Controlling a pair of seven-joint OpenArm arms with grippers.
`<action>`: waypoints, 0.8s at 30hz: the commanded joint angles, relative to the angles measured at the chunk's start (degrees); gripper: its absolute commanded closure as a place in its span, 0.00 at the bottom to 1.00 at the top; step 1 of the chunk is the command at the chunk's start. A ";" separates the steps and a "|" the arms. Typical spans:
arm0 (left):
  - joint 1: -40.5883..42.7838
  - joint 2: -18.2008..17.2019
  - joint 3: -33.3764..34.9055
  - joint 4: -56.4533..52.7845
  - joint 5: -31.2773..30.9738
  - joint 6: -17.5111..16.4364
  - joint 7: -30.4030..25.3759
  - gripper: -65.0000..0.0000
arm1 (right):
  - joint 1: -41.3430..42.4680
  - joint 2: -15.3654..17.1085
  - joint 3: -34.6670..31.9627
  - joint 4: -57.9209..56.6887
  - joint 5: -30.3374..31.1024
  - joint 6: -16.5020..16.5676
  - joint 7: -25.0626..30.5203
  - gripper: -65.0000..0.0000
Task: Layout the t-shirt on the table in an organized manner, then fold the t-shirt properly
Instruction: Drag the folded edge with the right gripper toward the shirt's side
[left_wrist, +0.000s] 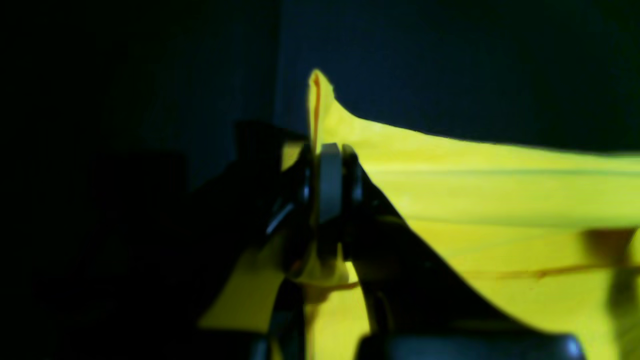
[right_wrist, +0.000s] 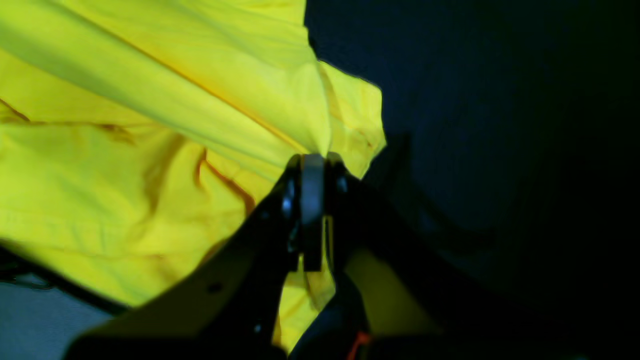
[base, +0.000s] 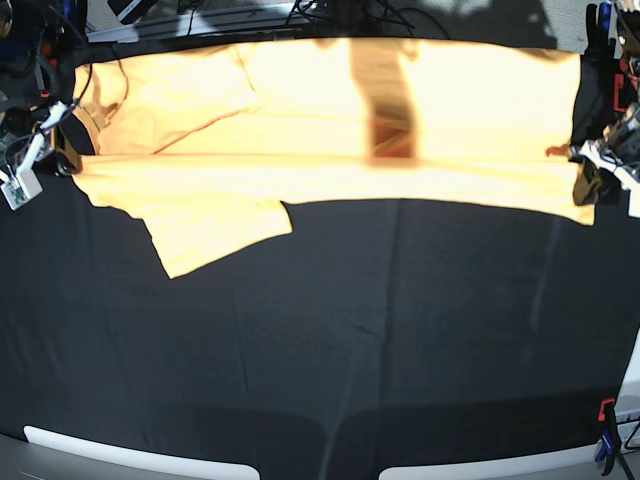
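Observation:
The pale yellow-orange t-shirt (base: 480, 110) is stretched wide across the far part of the black table (base: 350, 340), with one sleeve (base: 215, 225) pointing toward the near side. My left gripper (base: 585, 180) is at the shirt's right end and is shut on its edge. In the left wrist view the gripper (left_wrist: 327, 165) pinches a fold of the shirt (left_wrist: 500, 200). My right gripper (base: 65, 150) is at the shirt's left end. In the right wrist view it (right_wrist: 312, 170) is shut on a corner of the shirt (right_wrist: 125, 150).
A red-and-black clamp (base: 605, 425) sits at the near right table edge. Cables and gear (base: 330, 12) lie beyond the far edge. A dark shadow band (base: 390, 100) crosses the shirt's middle. Black cloth spreads over the near half.

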 joint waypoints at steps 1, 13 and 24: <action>-0.13 -1.25 -0.52 1.05 0.50 0.24 -1.36 1.00 | -0.24 1.40 0.92 0.87 0.35 -0.18 0.28 1.00; 1.27 -1.29 -0.50 1.05 7.61 0.28 1.66 0.62 | -0.26 -0.79 0.83 0.83 0.90 -0.18 -5.16 0.51; 0.50 -1.68 -0.50 1.09 3.06 0.70 -2.12 0.49 | 13.38 -0.81 -3.21 -1.40 8.11 -2.73 -11.76 0.50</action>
